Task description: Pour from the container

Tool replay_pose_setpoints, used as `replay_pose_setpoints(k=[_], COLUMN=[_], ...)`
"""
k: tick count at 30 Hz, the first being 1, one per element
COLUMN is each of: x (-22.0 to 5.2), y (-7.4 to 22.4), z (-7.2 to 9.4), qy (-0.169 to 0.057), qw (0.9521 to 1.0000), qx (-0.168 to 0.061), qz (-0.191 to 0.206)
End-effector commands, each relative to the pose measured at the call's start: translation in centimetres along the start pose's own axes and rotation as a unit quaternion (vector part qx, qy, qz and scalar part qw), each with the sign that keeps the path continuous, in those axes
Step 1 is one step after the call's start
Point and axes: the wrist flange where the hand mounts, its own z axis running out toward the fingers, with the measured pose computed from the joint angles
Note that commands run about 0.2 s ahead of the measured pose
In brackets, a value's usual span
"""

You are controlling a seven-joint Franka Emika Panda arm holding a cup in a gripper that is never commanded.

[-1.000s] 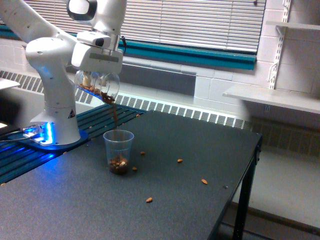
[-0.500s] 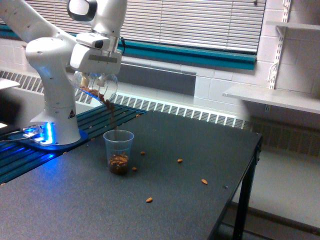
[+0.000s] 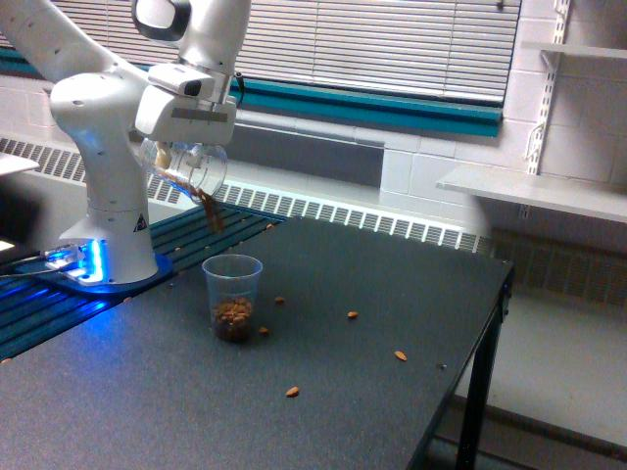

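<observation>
Up at the exterior view's left, the white arm's tool (image 3: 184, 147) is clamped on the container (image 3: 185, 166) — a small clear jar, tipped over with its wide mouth angled down toward the exterior view's right. Brown nuts show through its wall, gathered at the low lip, and a short brown blur of falling nuts (image 3: 212, 212) hangs just under the mouth, in the air and clear of anything below.

Beneath that, standing upright on the dark desk (image 3: 353, 392), is the clear tapered plastic cup (image 3: 232, 297). It sits below and a touch to the exterior view's right of the jar's mouth, well apart from it, with a layer of nuts filling its bottom part.

Loose nuts lie scattered on the desk — one just beside the cup's base (image 3: 264, 330), one a little behind it (image 3: 279, 300), another further toward the exterior view's right (image 3: 352, 314), one nearer the desk's edge (image 3: 400, 355), and one out front (image 3: 292, 392).

The arm's white base (image 3: 108, 211) stands at the desk's far left corner, with blue light glowing at its foot. Window blinds (image 3: 392, 44) and a teal sill run across the back wall.
</observation>
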Motion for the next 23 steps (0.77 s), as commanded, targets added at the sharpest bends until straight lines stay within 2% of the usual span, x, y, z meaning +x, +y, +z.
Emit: replay_pose_setpoints(k=[1,11,23], x=[-0.21,0.04,0.13], y=[0.08,0.17,-0.01], z=[0.86,0.71,0.78], qy=[-0.015,-0.02,-0.018], qw=[0.9998,0.9997,0.9998], qx=[-0.013,-0.013,0.0], qz=[-0.007,0.0,0.003])
